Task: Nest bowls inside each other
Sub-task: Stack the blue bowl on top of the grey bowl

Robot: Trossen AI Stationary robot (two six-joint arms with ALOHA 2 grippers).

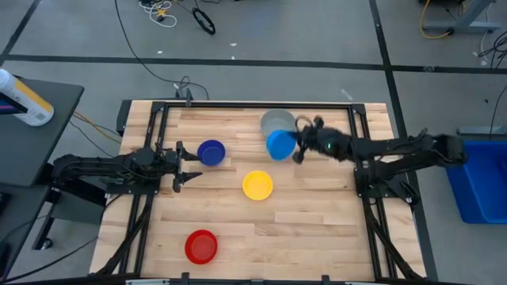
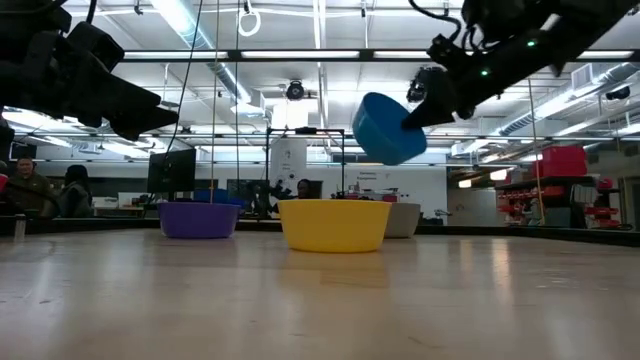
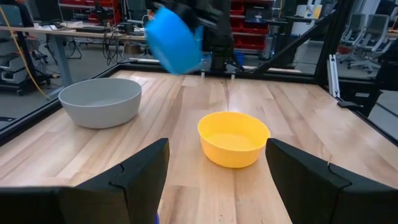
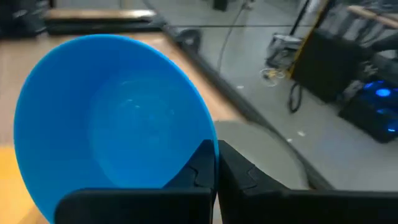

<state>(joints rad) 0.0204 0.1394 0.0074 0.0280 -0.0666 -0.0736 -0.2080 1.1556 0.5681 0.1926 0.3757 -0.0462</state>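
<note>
My right gripper (image 1: pixel 298 148) is shut on the light blue bowl (image 1: pixel 280 145), which hangs tilted above the table's far middle (image 2: pixel 388 128). Just beyond it, the grey bowl (image 1: pixel 276 121) stands on its base. The dark blue bowl (image 1: pixel 211 152), yellow bowl (image 1: pixel 257 184) and red bowl (image 1: pixel 201 246) also stand upright on the wood. My left gripper (image 1: pixel 184 168) waits open at the table's left, beside the dark blue bowl, with nothing between its fingers (image 3: pixel 143 180). My right gripper pinches the light blue bowl's rim (image 4: pixel 208 140), one finger inside the bowl and one outside its wall. The fingers come from the table's right side, slanting a little downward. The bowl is lifted clear of the table and tilted, its opening turned toward the gripper.
Black frame rails (image 1: pixel 158 127) run along the table's left and right sides and its far edge. Bare wood lies between the yellow bowl and the red one. In the room beyond the table there are people (image 2: pixel 30 190) and shelving.
</note>
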